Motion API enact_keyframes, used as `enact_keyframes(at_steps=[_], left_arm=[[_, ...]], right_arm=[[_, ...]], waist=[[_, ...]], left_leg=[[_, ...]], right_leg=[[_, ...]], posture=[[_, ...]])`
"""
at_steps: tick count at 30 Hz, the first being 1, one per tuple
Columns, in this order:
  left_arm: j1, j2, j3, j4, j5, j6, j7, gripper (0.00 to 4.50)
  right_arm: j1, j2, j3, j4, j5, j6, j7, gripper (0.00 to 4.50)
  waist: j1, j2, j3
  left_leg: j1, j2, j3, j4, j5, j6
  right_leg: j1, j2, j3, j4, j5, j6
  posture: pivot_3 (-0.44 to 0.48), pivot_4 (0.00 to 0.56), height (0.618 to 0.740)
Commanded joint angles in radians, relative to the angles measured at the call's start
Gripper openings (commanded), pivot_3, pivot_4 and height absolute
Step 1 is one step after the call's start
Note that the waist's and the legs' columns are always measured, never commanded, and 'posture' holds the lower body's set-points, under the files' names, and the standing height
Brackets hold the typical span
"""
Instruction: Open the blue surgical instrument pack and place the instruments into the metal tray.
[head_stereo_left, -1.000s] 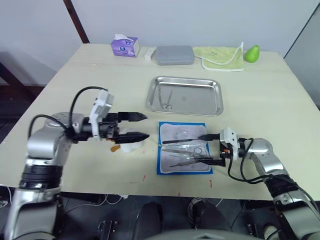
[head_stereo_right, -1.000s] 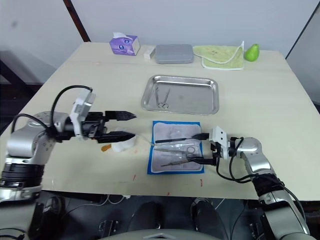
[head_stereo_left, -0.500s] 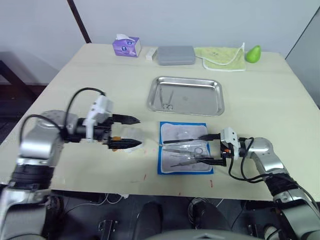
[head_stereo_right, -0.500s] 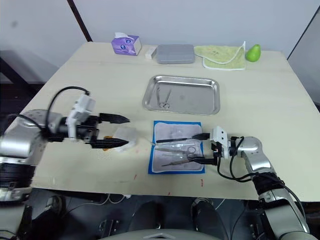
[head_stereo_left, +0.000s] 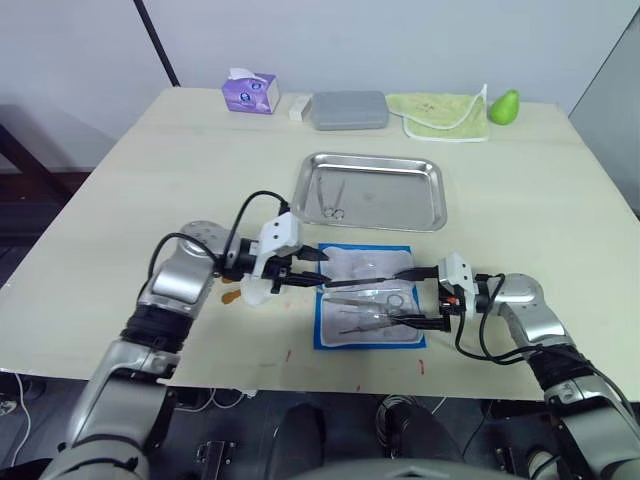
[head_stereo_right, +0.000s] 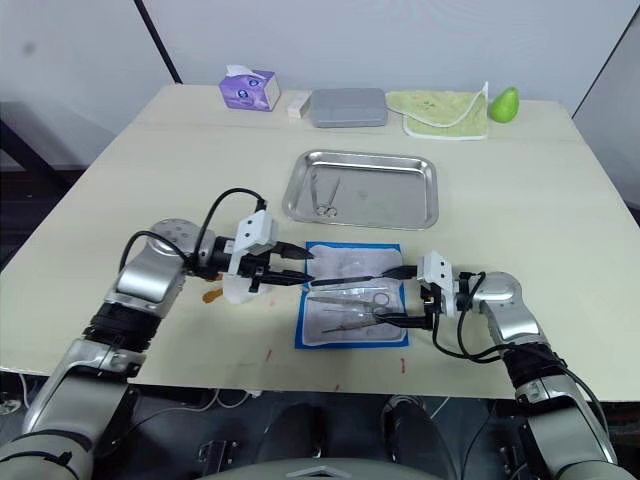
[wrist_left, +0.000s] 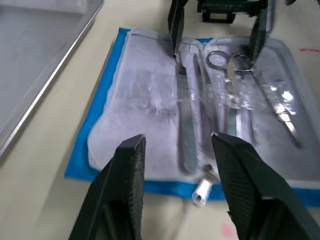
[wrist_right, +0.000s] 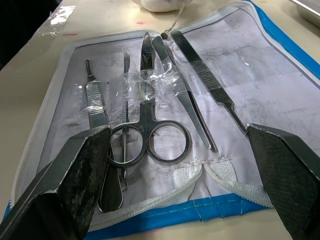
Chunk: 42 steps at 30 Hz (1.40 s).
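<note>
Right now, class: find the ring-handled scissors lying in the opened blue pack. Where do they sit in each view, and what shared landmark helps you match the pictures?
Left eye view: scissors in the pack's right half, near the right gripper.
Right eye view: same spot.
Left wrist view: rings at the far end, by the right gripper's fingers.
Right wrist view: rings central, blades pointing away.
Landmark: the pack's blue edge.

Bright even indoor light, soft shadows, glare on the metal tray (head_stereo_left: 372, 191), wrist views blurred up close
</note>
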Motion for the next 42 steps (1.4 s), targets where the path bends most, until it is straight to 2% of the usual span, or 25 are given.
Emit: enact_keyframes(at_steps=[1, 9, 24, 25, 26, 29, 35, 42], left_arm=[[-0.031, -0.023, -0.016, 0.031, 0.026, -0.050, 0.003, 2.23], [-0.053, -0.082, -0.051, 0.104, 0.084, -0.118, 0.016, 2.23], [-0.041, -0.109, -0.085, 0.133, 0.162, -0.159, 0.059, 2.23], [-0.044, -0.108, -0.092, 0.139, 0.170, -0.157, 0.054, 1.65], [-0.047, -0.107, -0.096, 0.143, 0.174, -0.153, 0.051, 1.35], [-0.055, -0.108, -0.101, 0.145, 0.180, -0.145, 0.045, 0.05], [-0.080, -0.105, -0.098, 0.122, 0.181, -0.105, 0.022, 0.05], [-0.146, -0.077, -0.108, 0.043, 0.164, 0.038, -0.053, 0.05]], right_arm=[[0.031, -0.006, 0.037, 0.048, -0.066, 0.037, -0.028, 4.50], [0.030, -0.009, 0.040, 0.042, -0.069, 0.045, -0.035, 4.50], [0.025, -0.006, 0.046, 0.037, -0.074, 0.062, -0.043, 4.50], [0.023, -0.005, 0.048, 0.038, -0.075, 0.063, -0.043, 4.50], [0.022, -0.003, 0.050, 0.039, -0.078, 0.065, -0.045, 4.50], [0.019, 0.002, 0.057, 0.042, -0.085, 0.072, -0.049, 4.50], [0.015, 0.007, 0.079, 0.054, -0.116, 0.087, -0.067, 4.50], [-0.003, 0.017, 0.110, 0.094, -0.166, 0.105, -0.102, 4.50]], waist=[[0.000, 0.000, 0.000], [0.000, 0.000, 0.000], [0.001, 0.000, 0.000], [0.001, 0.000, 0.000], [0.001, 0.000, 0.000], [0.001, 0.000, -0.001], [0.000, 0.000, -0.001], [-0.008, 0.000, -0.001]], left_leg=[[0.000, 0.000, 0.000, 0.000, 0.000, 0.000], [0.000, 0.000, 0.000, 0.000, 0.000, 0.000], [0.000, 0.000, 0.000, 0.000, 0.000, 0.000], [0.000, 0.000, 0.000, 0.000, 0.000, 0.000], [0.000, 0.000, 0.000, 0.000, 0.000, 0.000], [0.001, 0.000, 0.000, 0.000, 0.000, 0.000], [0.008, 0.000, 0.001, -0.002, 0.000, 0.000], [0.012, 0.000, 0.003, -0.005, 0.000, 0.000]], right_leg=[[0.000, 0.000, 0.000, 0.000, 0.000, 0.000], [0.000, 0.000, 0.000, 0.000, 0.000, 0.000], [0.000, 0.000, 0.000, 0.000, 0.000, 0.000], [0.000, 0.000, 0.000, 0.000, 0.000, 0.000], [0.000, 0.000, 0.000, 0.000, 0.000, 0.000], [0.001, 0.000, 0.000, 0.001, 0.000, 0.000], [0.006, 0.000, 0.001, 0.000, 0.000, 0.000], [0.008, 0.001, 0.003, 0.000, -0.001, -0.001]], posture=[[0.000, 0.150, 0.740], [0.000, 0.150, 0.740], [0.000, 0.150, 0.740], [0.000, 0.150, 0.740], [0.000, 0.150, 0.740], [0.000, 0.150, 0.740], [0.000, 0.150, 0.740], [0.000, 0.150, 0.740]])
